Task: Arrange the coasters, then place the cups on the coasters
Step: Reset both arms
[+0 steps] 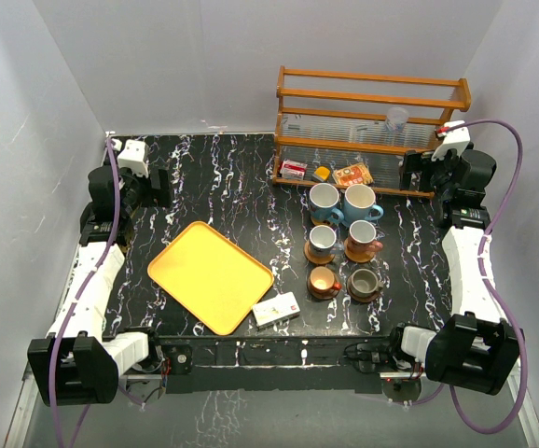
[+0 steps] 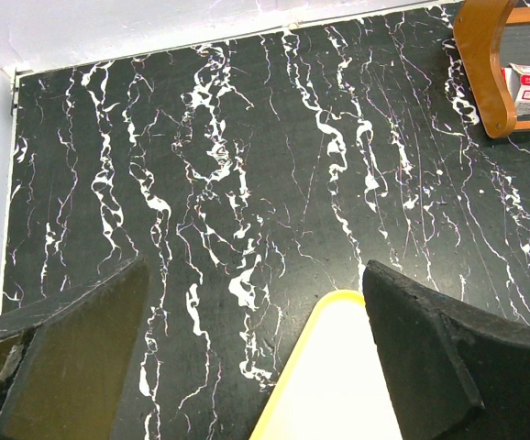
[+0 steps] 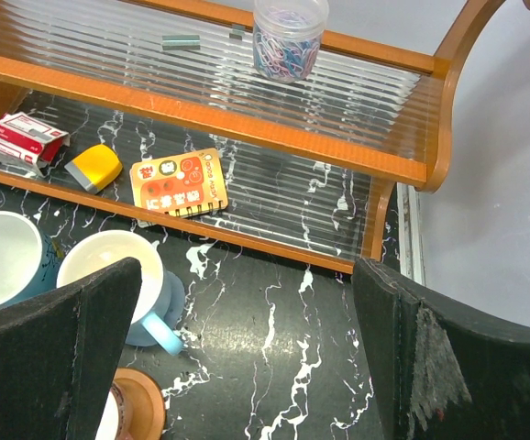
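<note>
- The left jaws are held wide open with nothing between them, over bare bench [image 2: 247, 183] and a corner of the tray [image 2: 334, 385]
- The right jaws are spread just as wide and are empty, near the right end of the rack [image 3: 375, 156] and above a blue cup [image 3: 109, 266]
- Six cups are set in two columns of three on the right of the bench, in front of the rack
- The back row is made up of two blue cups [image 1: 324, 201], side by side; whether anything lies under them cannot be told
- The four nearer cups [image 1: 323, 241] are each seated on one of the coasters [image 3: 146, 399]
- The tray is laid askew left of the cups, well apart from them, with a small box [image 1: 276, 310] just beside its near corner
</note>
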Robot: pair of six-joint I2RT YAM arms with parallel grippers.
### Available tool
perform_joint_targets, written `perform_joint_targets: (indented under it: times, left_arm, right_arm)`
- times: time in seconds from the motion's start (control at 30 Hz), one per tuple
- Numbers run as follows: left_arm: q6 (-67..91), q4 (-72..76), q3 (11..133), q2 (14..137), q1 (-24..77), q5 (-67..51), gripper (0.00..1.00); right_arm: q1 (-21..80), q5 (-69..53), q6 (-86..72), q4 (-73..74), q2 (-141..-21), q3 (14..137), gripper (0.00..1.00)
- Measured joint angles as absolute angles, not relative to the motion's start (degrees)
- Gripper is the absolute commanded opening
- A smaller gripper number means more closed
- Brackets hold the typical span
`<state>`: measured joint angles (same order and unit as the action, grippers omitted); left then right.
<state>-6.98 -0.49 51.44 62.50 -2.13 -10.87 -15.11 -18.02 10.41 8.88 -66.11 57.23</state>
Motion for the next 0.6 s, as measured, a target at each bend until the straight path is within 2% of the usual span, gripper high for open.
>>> perform_joint_targets:
  times: [0.6]
  left_arm:
    - [-6.79, -0.51, 51.44, 62.48, -2.59, -6.57, 0.99]
  right_arm:
    - [-15.11, -19.49, 10.66, 9.19, -66.11, 57.23, 0.98]
